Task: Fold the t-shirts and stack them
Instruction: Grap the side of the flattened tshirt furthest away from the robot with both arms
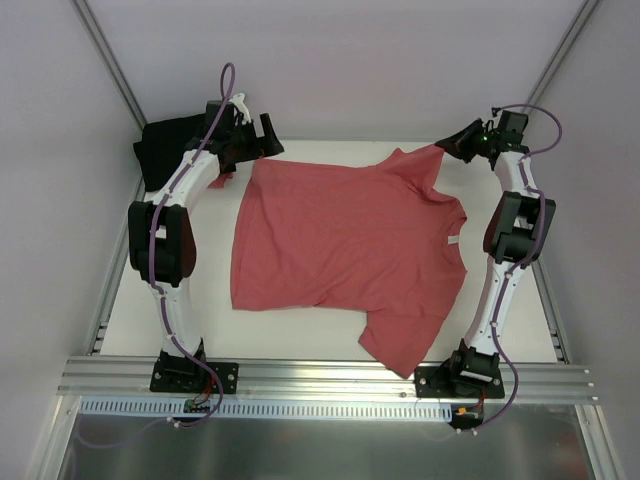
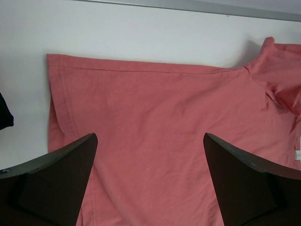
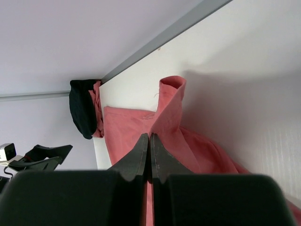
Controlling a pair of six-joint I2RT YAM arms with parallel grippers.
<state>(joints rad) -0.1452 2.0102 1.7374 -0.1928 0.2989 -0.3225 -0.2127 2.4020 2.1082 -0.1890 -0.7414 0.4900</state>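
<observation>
The coral-red t-shirt lies spread on the white table, hem to the left and collar to the right. My right gripper is shut on its far sleeve, and that sleeve rises in a peak from the pinched jaws. My left gripper hangs open over the shirt's far-left hem corner. Its dark fingers stand wide apart above the flat red cloth, with nothing between them. The black t-shirt is bunched at the back left corner.
Grey enclosure walls and a metal frame rail border the table. A small scrap of red cloth sits against the black shirt. The near sleeve of the red shirt reaches toward the front rail.
</observation>
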